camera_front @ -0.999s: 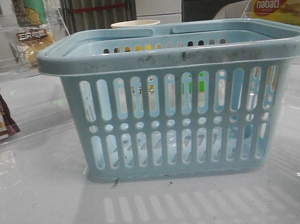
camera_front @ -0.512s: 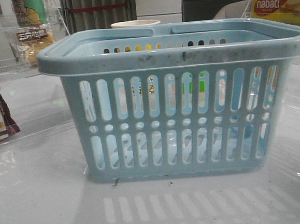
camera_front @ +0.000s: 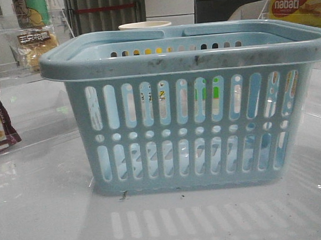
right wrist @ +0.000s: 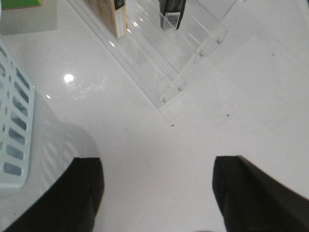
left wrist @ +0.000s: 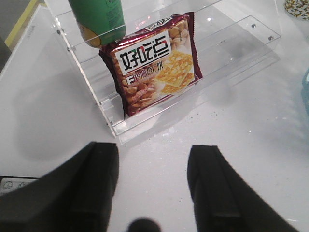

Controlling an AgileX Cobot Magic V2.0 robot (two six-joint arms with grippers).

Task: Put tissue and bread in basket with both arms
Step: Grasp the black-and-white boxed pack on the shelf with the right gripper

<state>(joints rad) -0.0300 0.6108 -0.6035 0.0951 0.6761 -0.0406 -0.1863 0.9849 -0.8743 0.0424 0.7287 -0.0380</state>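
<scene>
A glossy white tabletop (camera_front: 46,218) is seen from the front, the basket (camera_front: 183,54) central, the bread (camera_front: 35,46) on a clear shelf behind-left. Its crinkly bag is judged light, soft, best pinched at the edge. In wrist views, left hand (left wrist: 152,188) and right hand (right wrist: 157,193) are spread, empty. The tissue cannot be identified.

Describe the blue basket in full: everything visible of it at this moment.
The basket is a large light blue plastic tub with a thick, slightly scuffed rim, standing upright on the glossy white table, which mirrors its slots. Its near wall has a row of tall vertical slots, a line of round holes, then shorter slots below. The folding handles lie down along the rim. Nothing grips it; neither arm shows in the front view. Through the slots only blurred colours show, so whether anything lies inside cannot be told. One corner appears in the right wrist view.
</scene>
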